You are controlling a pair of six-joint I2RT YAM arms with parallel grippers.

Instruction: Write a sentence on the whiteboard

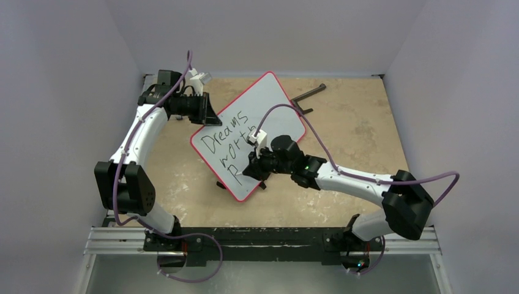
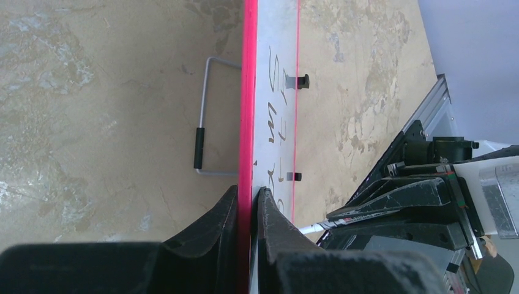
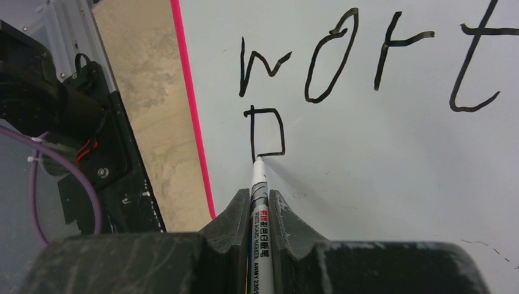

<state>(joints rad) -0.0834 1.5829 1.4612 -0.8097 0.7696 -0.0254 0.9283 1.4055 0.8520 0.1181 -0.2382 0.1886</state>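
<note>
gripping the whiteboard [image 1: 257, 116] by its red rim, the left fingers [image 2: 214, 226] are holding it on the worktop [image 1: 355, 141]; the right fingers [image 3: 229, 220] are clamping a marker [image 3: 259, 202], tip touching the sentence [image 1: 229, 144].

Pale lavender walls [image 1: 263, 30] enclose a mottled tan tabletop [image 1: 355, 135]; lighting seems even.

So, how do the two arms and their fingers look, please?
The left arm and right arm have white links and black joints. A purple cable runs along each. The fingers are black, matte and wedge-shaped.
</note>
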